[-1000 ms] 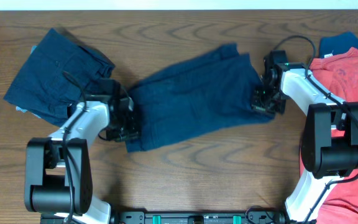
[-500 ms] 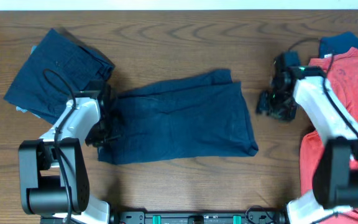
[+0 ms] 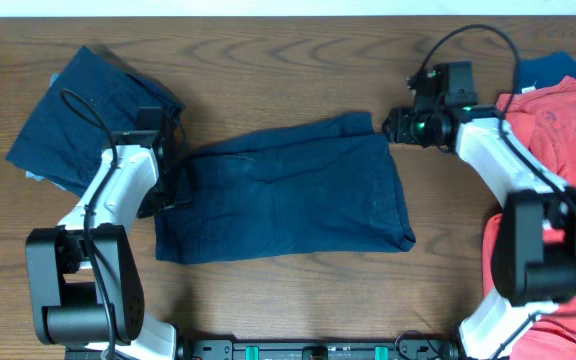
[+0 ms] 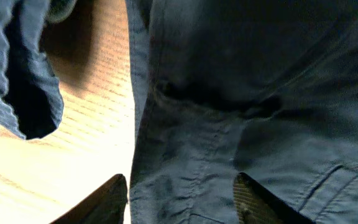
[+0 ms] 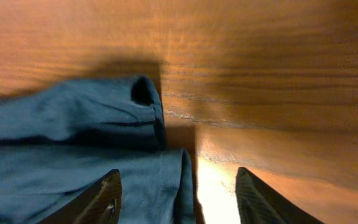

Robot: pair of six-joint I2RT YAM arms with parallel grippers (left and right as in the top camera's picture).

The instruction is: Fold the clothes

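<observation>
Your navy shorts (image 3: pixel 288 195) lie spread flat on the counter (image 3: pixel 298 60), laid out for a fold; your left gripper (image 4: pixel 182 202) hangs apart over the waist end, your right gripper (image 5: pixel 178 199) apart and empty by the leg hem (image 5: pixel 145 93)

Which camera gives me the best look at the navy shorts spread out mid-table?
Overhead. It shows the navy shorts whole and lying flat, with nearly all of the outline visible. The left wrist view shows only a close patch of seams and fabric. The right wrist view shows only the leg-opening end, somewhat blurred.
</observation>
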